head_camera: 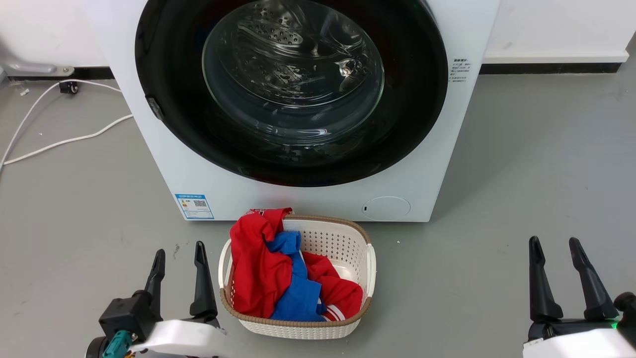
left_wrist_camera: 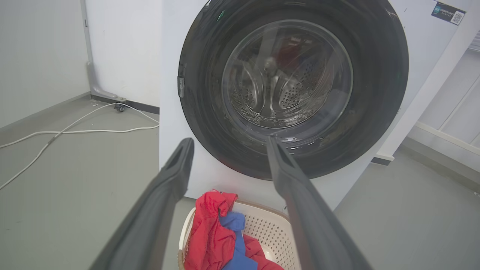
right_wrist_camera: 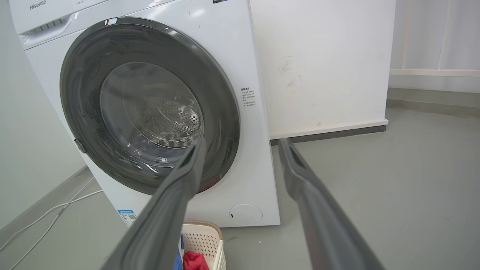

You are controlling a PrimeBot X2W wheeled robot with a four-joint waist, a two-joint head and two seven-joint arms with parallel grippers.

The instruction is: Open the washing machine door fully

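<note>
The washing machine door (head_camera: 293,84) sits shut. My left fingers (head_camera: 202,283) and right fingers (head_camera: 539,283) hover released, empty, apart from it.

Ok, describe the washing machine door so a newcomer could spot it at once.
Find the big white washing machine standing right behind the white laundry basket of red and blue clothes. Nearly all of its front is taken up by the washing machine door, which is shut. It is the one large glossy black ring, with a bulging clear glass bowl at its centre.
</note>
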